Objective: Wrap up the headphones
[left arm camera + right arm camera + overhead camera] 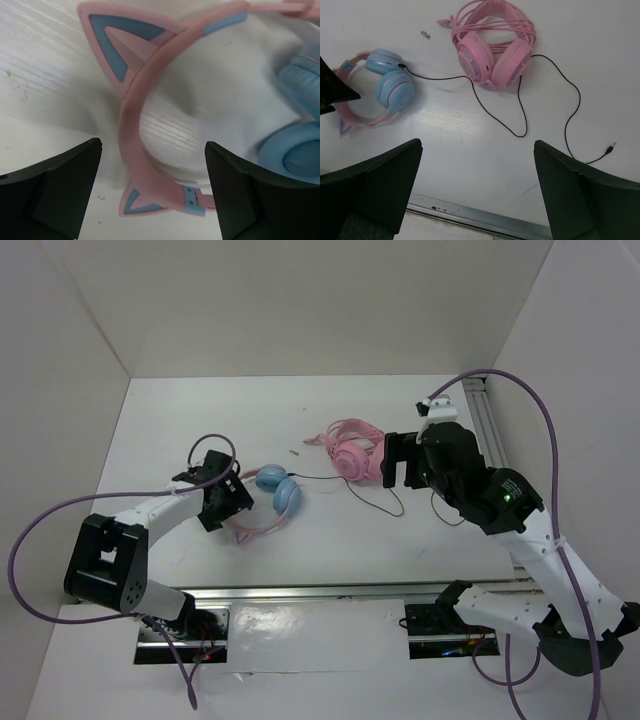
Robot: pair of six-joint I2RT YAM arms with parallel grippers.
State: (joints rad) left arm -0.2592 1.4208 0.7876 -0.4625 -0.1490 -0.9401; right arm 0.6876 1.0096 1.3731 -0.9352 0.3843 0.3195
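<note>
Top view: two pairs lie on the table [200,400], the headphones [276,496] left of centre and the all-pink headphones [352,454] further right.

Left wrist view: the left hand [152,192] stands wide astride the headband [131,125], probably not touching it, and two cat ears [117,45] show.

Right wrist view: the right hand [477,192] is wide and holds nothing. One black cable [522,136] lies loose.

Saw a white table [330,540]. Found the headphones [287,495] lying left of centre, all-pink headphones [355,462] right and slightly farther, thin black cable [435,78] trailing rightward, tiny scrap [294,452] beyond.
</note>
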